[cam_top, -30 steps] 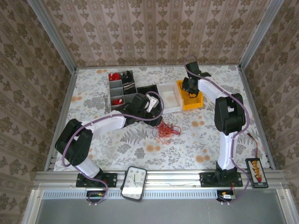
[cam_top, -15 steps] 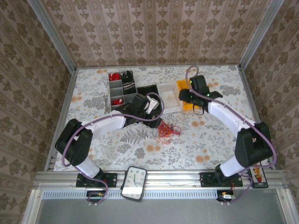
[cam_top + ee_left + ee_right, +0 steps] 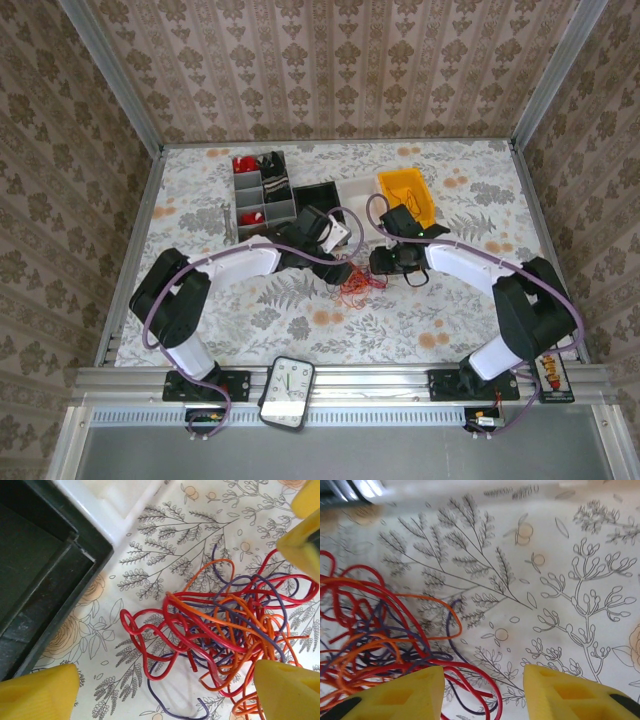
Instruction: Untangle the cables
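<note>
The cables (image 3: 352,280) lie as a tangle of red, orange and dark purple wires (image 3: 225,625) on the flowered tablecloth at mid-table. My left gripper (image 3: 343,265) hovers over their left side, open wide, its yellow fingers (image 3: 37,692) straddling the pile's near edge (image 3: 165,695). My right gripper (image 3: 378,262) sits at the tangle's right side, open (image 3: 482,695). A red loop (image 3: 487,687) lies on the cloth between its fingers. The rest of the tangle (image 3: 370,640) spreads to the left of it. The right gripper's yellow fingers (image 3: 302,535) show in the left wrist view.
A grey organizer (image 3: 260,195), a black tray (image 3: 318,195), a white tray (image 3: 365,205) and a yellow bin (image 3: 408,198) stand in a row behind the cables. The black tray's corner (image 3: 35,580) is close to the left gripper. A timer (image 3: 288,392) lies on the front rail.
The right arm swung from the yellow bin at the back down to the right side of the cables. The left gripper shifted slightly forward toward the tangle.
</note>
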### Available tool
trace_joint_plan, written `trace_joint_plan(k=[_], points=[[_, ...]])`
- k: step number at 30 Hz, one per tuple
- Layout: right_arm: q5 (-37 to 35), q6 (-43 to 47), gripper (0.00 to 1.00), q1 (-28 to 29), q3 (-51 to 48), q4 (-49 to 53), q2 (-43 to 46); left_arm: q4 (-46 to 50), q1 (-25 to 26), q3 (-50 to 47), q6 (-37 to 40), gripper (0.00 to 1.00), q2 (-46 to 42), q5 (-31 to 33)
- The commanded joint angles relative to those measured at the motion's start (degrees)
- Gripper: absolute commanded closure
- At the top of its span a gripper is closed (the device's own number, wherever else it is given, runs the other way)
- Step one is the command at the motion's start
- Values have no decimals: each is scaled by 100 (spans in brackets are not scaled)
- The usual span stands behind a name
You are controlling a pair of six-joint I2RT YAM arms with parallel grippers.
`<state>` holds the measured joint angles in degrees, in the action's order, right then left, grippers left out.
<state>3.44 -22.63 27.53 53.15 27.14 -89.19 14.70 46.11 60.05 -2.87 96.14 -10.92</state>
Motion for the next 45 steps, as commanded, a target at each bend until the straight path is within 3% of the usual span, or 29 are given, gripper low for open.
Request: trace_joint_plan(k=[1, 6, 9, 11, 15, 21, 25, 31, 37, 45], points=[[26, -14, 57, -11, -38, 336, -232, 219, 69, 201, 187, 9, 80, -101], [94, -22, 66, -35, -166, 276, -398, 362, 185, 370, 298, 9, 241, -87], [162, -39, 86, -119, -156, 204, -495, 492, 239, 526, 399, 9, 423, -111], [278, -44, 92, -208, -114, 166, -495, 602, 271, 682, 462, 10, 554, -165], [644, -153, 97, -466, -85, -24, -400, 914, 276, 1034, 591, 14, 862, -391], [1129, -535, 97, -843, -18, -307, -338, 1170, 212, 1440, 766, 38, 1367, -735], [1023, -1061, 97, -1066, -83, -514, -143, 1172, 142, 1579, 729, 63, 1660, -924], [-155, -2060, 99, -1289, -360, -552, 314, 952, 3, 1505, 524, 99, 1903, -959], [-1508, -2808, 100, -1324, -666, -410, 864, 790, -37, 1231, 326, 100, 1896, -659], [-2684, -2810, 100, -1867, -693, 327, 1565, 496, -213, 598, 47, 100, 1528, -457]])
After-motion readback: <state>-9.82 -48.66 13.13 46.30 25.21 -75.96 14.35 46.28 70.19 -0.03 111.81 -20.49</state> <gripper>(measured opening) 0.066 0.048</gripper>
